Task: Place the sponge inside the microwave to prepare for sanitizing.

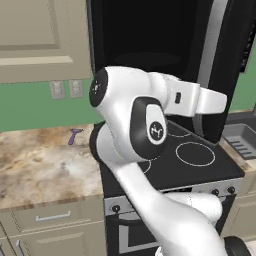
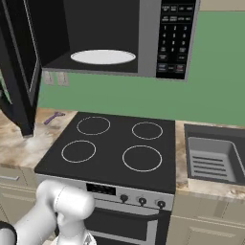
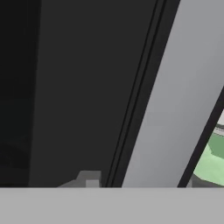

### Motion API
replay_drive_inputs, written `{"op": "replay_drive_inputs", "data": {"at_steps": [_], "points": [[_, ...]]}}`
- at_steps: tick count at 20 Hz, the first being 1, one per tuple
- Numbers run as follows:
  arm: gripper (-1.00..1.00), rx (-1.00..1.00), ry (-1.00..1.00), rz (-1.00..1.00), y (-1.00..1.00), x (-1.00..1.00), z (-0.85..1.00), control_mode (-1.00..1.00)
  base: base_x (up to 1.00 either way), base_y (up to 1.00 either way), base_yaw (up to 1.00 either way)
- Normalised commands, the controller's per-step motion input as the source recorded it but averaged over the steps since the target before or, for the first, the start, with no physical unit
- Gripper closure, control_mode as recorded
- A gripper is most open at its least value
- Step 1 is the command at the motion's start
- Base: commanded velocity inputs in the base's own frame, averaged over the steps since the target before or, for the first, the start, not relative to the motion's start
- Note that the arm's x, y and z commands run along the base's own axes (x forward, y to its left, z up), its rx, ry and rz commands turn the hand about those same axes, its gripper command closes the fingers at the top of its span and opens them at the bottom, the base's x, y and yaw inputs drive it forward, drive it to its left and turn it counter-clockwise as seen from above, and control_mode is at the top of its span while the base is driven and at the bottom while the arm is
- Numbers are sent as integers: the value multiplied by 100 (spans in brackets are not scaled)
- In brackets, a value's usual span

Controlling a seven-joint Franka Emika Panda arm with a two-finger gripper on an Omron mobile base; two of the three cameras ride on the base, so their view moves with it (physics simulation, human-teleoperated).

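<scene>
The microwave (image 2: 158, 33) hangs above the stove with its door (image 2: 19, 72) swung wide open to the left. Its round white turntable (image 2: 103, 56) lies bare in the dark cavity, and the keypad strip (image 2: 174, 38) is on the right. My white hand (image 1: 210, 102) reaches right, close against the open door (image 1: 220, 55). The hand view looks at the door's black panel and silver trim (image 3: 175, 100) from very near. The fingertips show apart at the bottom, so the jaws are open, but whether they hold anything is unclear. The sponge is out of view.
A black stove top (image 2: 115, 143) with four ring burners lies under the microwave. A small purple object (image 1: 75, 136) rests on the marble counter (image 1: 40, 165) at the left. A sink (image 2: 213, 155) is at the right. Wall outlets (image 1: 66, 89) sit on the green wall.
</scene>
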Motion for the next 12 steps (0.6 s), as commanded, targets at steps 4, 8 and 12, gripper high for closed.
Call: {"op": "replay_drive_inputs", "data": {"at_steps": [4,8,12], "points": [[100,-4,-2,-12,86,-2,-6,-100,0,0,0],[100,0,-1,-12,70,0,-1,-100,0,0,0],[100,0,0,-12,64,0,0,-100,0,0,0]]}}
